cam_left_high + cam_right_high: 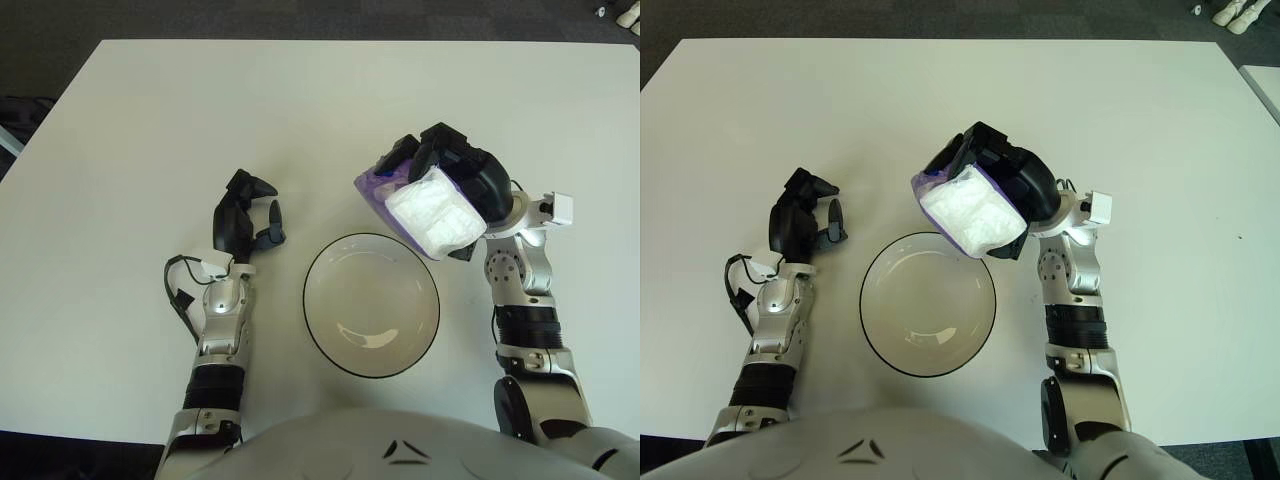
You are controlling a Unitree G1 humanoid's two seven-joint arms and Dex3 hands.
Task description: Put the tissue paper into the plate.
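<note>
My right hand [455, 175] is shut on the tissue pack [428, 210], white with a purple wrapper, and holds it above the table by the upper right rim of the plate. The pack also shows in the right eye view [972, 212]. The plate [371, 304] is a white bowl-like dish with a dark rim, in front of me at the table's near middle, with nothing in it. My left hand [250, 215] shows to the left of the plate, fingers relaxed and holding nothing.
The white table [200, 110] spreads wide around the plate. Dark floor lies beyond its far edge. A dark object [15, 115] shows off the table's left edge.
</note>
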